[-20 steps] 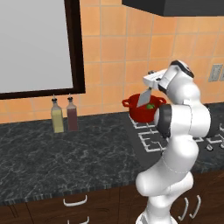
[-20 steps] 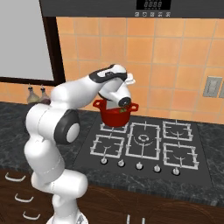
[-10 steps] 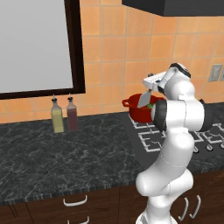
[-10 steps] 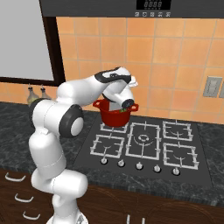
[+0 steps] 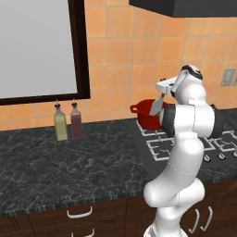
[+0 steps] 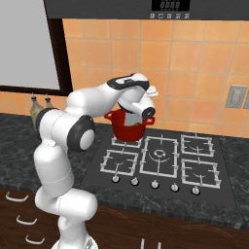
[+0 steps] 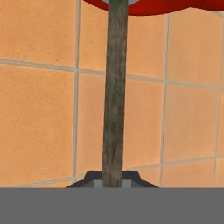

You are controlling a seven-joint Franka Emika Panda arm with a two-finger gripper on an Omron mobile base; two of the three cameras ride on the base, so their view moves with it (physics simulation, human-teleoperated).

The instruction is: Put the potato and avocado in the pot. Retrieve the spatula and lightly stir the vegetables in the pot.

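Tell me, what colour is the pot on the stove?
Glossy red. The pot shows best in the right base view, on the back-left burner.

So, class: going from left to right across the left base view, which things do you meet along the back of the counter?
Yellowish bottle → dark red bottle → pot → spatula, its blade over the pot → wall outlet.

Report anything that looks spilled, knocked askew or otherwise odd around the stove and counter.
Nothing stands out. The pot sits upright on the back-left burner of the stove, the gripper holds the spatula by its handle at the pot, and the two bottles stand upright on the counter. No spill shows.
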